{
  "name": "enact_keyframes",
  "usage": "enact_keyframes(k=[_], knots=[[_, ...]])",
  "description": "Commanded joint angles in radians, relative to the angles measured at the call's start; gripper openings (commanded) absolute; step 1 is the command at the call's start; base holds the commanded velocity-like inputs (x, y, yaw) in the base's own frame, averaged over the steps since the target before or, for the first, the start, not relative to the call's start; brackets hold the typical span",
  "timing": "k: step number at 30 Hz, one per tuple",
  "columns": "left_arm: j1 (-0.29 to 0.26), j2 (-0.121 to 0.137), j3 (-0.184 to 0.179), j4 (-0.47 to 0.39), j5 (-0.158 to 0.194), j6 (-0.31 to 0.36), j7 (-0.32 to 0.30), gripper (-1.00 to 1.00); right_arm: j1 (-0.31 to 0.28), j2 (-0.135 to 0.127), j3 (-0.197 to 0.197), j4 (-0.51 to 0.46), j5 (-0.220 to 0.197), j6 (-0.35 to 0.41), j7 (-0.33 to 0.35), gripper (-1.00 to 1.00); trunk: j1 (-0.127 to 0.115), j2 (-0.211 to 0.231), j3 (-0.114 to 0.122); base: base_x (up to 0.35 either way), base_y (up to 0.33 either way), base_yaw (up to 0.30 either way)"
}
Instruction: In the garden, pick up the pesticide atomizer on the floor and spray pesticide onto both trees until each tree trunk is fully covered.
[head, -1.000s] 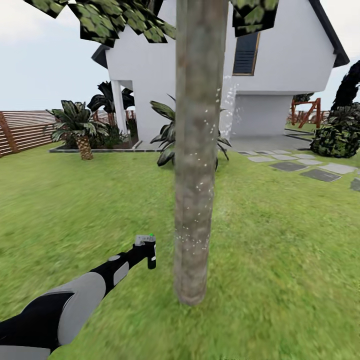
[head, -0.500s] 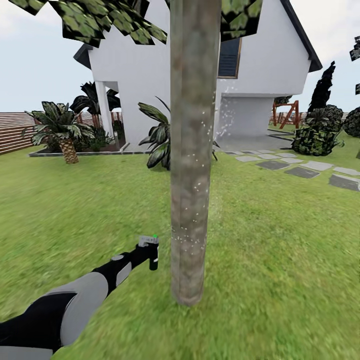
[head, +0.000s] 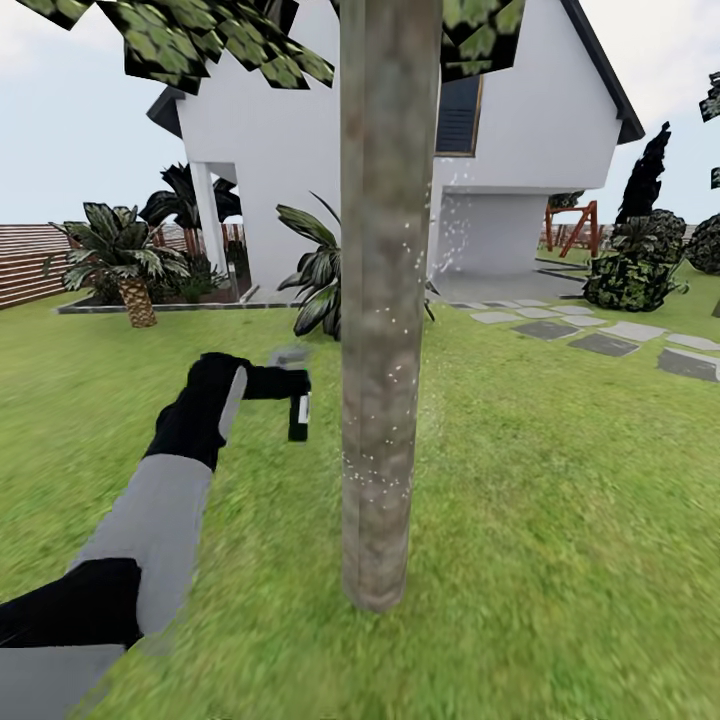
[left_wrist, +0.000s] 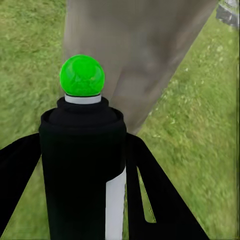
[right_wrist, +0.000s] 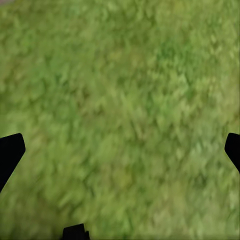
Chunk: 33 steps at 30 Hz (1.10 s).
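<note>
Left end effector (head: 285, 385) grasps the pesticide atomizer (head: 298, 415), just beside the tree trunk (head: 385, 330).

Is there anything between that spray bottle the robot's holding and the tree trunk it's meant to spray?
Nothing visible. The left gripper holds the spray bottle up beside the tree trunk, with just a narrow strip of open air over the lawn between them. White droplets already speckle the bark.

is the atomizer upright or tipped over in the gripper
Upright: in the head view the pesticide atomizer hangs vertically, head uppermost, in the left gripper beside the tree trunk.
</note>
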<state>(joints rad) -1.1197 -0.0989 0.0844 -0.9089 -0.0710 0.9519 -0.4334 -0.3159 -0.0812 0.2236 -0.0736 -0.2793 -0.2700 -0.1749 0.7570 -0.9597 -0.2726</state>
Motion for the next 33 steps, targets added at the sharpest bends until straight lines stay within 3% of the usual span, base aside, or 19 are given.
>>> enact_keyframes(k=[1,2,4,6,11,16,20,22,25,29,30,33], knots=[[-0.096,-0.006,0.000,0.059,0.005,0.010,0.000,-1.00,0.000,0.000,0.000,0.000,0.000,0.000,0.000,1.00,0.000,0.000,0.000,0.000,0.000,0.000],[-0.185,-0.010,0.001,0.127,0.005,0.014,0.001,-1.00,0.000,0.000,0.000,0.000,0.000,0.001,0.000,1.00,0.000,0.000,0.000,0.000,0.000,0.000],[-0.308,-0.012,0.001,0.209,0.005,0.018,0.001,-1.00,0.000,0.001,0.000,0.000,0.000,0.001,0.000,1.00,0.000,0.000,0.000,0.000,0.000,0.000],[-0.481,-0.013,0.001,0.312,0.005,0.025,0.002,-1.00,0.000,0.001,0.000,0.000,0.000,0.001,0.000,1.00,0.000,0.000,0.000,0.000,0.000,0.000],[-0.673,-0.011,0.002,0.392,0.004,0.029,0.002,-1.00,0.000,0.001,0.000,0.000,0.000,0.002,0.000,1.00,0.000,0.000,0.000,0.000,0.000,0.000],[-0.779,-0.011,0.003,0.428,0.005,0.031,0.001,-1.00,0.000,0.001,0.000,0.000,0.000,0.002,0.000,1.00,0.000,0.000,0.000,0.000,0.000,0.000],[-0.807,-0.011,0.003,0.449,0.029,0.031,0.000,-1.00,0.000,0.001,0.000,0.000,0.000,0.002,0.000,1.00,0.000,0.000,0.000,0.000,0.000,0.000],[-0.810,-0.012,0.004,0.451,0.057,0.032,-0.001,-1.00,0.000,0.001,0.000,0.000,0.000,0.002,0.000,1.00,0.000,0.000,0.000,0.000,0.000,0.000],[-0.811,-0.014,0.004,0.454,0.147,0.033,-0.003,-1.00,0.000,0.001,0.000,0.000,0.000,0.002,0.000,1.00,0.000,0.000,0.000,0.000,0.000,0.000],[-0.812,-0.048,0.005,0.453,0.240,0.033,-0.007,-1.00,0.000,0.001,0.001,0.000,0.000,0.002,0.001,1.00,0.000,0.000,0.000,0.000,0.000,0.000],[-0.812,-0.076,0.003,0.451,0.287,0.033,-0.009,-1.00,0.000,0.001,0.002,0.000,0.000,0.002,0.001,1.00,0.000,0.000,0.000,0.000,0.000,0.000],[-0.812,-0.076,0.003,0.448,0.296,0.033,-0.010,-1.00,0.000,0.001,0.002,0.000,0.000,0.002,0.001,1.00,0.000,0.000,0.000,0.000,0.000,0.000]])
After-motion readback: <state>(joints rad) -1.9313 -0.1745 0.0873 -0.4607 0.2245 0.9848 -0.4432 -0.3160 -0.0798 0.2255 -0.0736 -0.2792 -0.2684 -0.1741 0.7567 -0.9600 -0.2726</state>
